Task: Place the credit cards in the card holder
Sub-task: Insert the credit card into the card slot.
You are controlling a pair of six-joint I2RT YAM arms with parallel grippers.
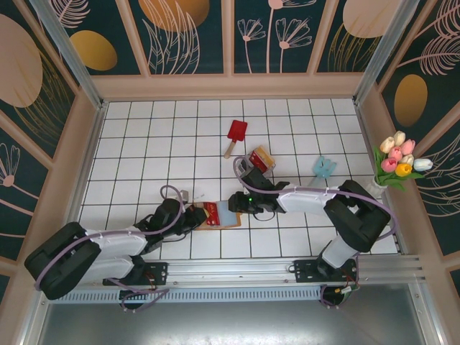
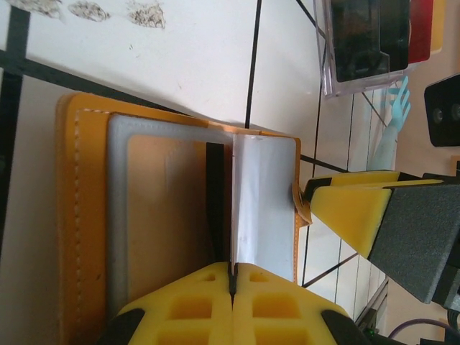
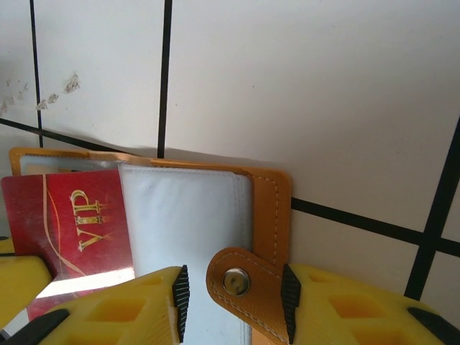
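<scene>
From here the card holder [image 3: 269,208] lies opened flat on the tiled table [image 3: 287,86], between the two arms and close in front of them. My left gripper [image 2: 231,284] is fully closed, pinching the edge of a red card. I judge that serves to slide the card into a sleeve of the holder. The right gripper [image 3: 233,291] stands part open with its pads either side of the snap tab [image 3: 262,287]. That would pin the outer flap down so the wallet cannot fold shut, though from the wrist camera I see that it does not yet squeeze the tab and only brackets it. The red card [image 3: 72,223], marked VIP, is held over the left half of the holder beside the white sleeve [image 3: 180,215], apparently bound for a slot. The other cards [image 2: 363,36] stand in the clear box [image 2: 327,72] further back, well apart from the holder.
</scene>
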